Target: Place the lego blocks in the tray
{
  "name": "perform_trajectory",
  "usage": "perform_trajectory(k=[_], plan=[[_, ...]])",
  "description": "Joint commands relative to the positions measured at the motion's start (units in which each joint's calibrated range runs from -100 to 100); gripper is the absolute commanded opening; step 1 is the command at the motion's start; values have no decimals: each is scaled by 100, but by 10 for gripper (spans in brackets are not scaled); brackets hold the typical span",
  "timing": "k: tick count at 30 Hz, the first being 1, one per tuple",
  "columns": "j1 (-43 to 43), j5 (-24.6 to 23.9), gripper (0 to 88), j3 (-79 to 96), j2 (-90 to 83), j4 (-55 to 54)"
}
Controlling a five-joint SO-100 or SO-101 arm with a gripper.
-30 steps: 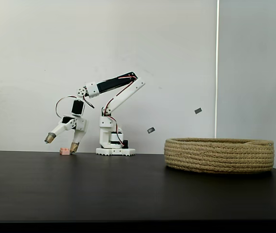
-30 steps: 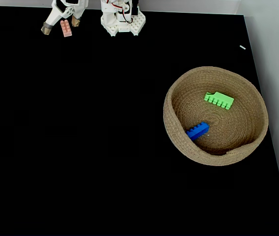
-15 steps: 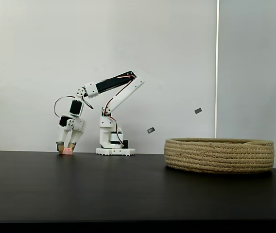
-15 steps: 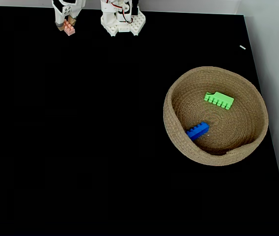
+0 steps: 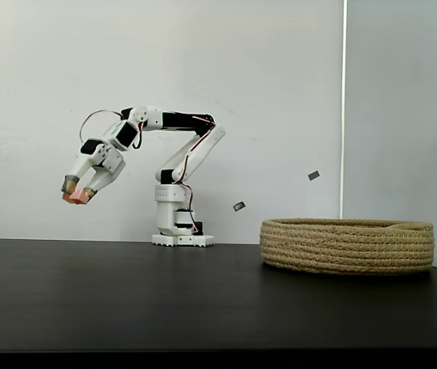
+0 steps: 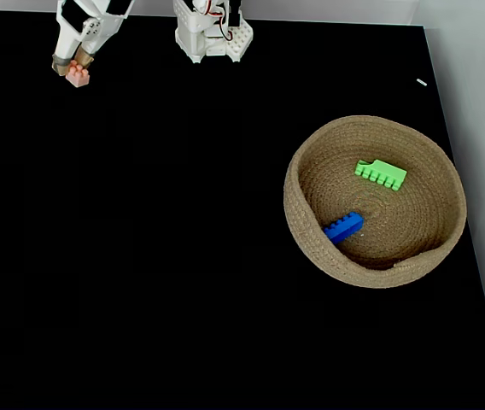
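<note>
I see the black worktop (image 6: 183,256) carrying one rope tray (image 6: 304,229), with two lego blocks inside it, a green brick (image 6: 380,173) and a blue brick (image 6: 343,227); far from the tray, my gripper (image 5: 75,195) hangs above the worktop, closed on the third, a pink brick (image 6: 77,76); from the side the tray's wall hides its contents.

The white arm (image 5: 191,154) stood on its base and reached out to the left in the side fixed view. Its gripper (image 5: 75,196) hung in the air, pointing down, pinched tight on the pink brick (image 6: 77,76).
</note>
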Motion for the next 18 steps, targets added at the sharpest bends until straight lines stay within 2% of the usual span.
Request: perform_trajectory(k=[1,9,18], plan=[[-1301,-288,1,-584,-668,-23],[-4014,-484,1,-667,-392,-614],[-5778,-1138,2,-1861,760,-914]])
